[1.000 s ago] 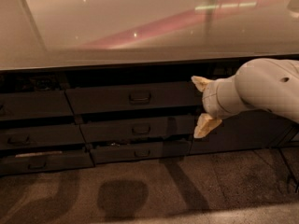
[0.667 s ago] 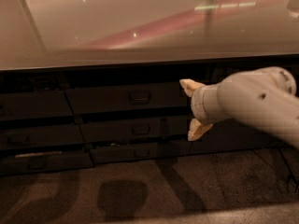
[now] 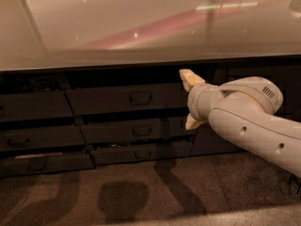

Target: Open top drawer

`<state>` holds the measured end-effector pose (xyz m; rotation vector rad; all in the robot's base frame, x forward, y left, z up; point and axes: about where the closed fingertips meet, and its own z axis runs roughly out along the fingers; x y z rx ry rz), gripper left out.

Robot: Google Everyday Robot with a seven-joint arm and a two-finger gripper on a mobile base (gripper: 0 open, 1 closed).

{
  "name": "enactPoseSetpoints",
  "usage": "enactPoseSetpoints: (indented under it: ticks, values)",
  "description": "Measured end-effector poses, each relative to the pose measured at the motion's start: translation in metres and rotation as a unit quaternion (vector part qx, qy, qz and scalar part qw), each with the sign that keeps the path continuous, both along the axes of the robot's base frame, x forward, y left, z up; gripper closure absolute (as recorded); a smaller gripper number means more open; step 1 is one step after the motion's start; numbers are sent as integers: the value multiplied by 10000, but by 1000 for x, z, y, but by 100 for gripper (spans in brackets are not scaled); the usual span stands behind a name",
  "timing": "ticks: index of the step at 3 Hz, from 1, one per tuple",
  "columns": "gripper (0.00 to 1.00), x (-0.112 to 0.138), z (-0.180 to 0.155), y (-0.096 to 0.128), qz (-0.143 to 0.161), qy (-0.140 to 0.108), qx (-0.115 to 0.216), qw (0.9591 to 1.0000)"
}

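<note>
Looking past the glossy pale bench (image 3: pixel 141 27) to the dark speckled floor (image 3: pixel 225 187), we see our gripper (image 3: pixel 189 100), jaws spread wide and empty, by the right end of the top drawer (image 3: pixel 103 100), with shallower drawers (image 3: pixel 131 132) stacked beneath it.

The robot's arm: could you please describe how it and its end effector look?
The smooth, rounded white arm has small dark round holes and a slotted vent. Its end effector, near the right end of the dark top drawer, has two pale cream, wedge-shaped fingers.
</note>
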<state>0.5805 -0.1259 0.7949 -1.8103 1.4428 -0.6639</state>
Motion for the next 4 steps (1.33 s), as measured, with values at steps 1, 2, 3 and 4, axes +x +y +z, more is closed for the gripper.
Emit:
enactPoseSetpoints:
  ticks: [1, 2, 3, 4]
  values:
    - [0, 0, 0, 0, -1, 0, 0, 10000]
    - [0, 24, -4, -18, -266, 98, -181, 9994]
    - [0, 70, -18, -38, -755, 199, -407, 9961]
    - [0, 105, -30, -49, -1077, 128, -733, 9914]
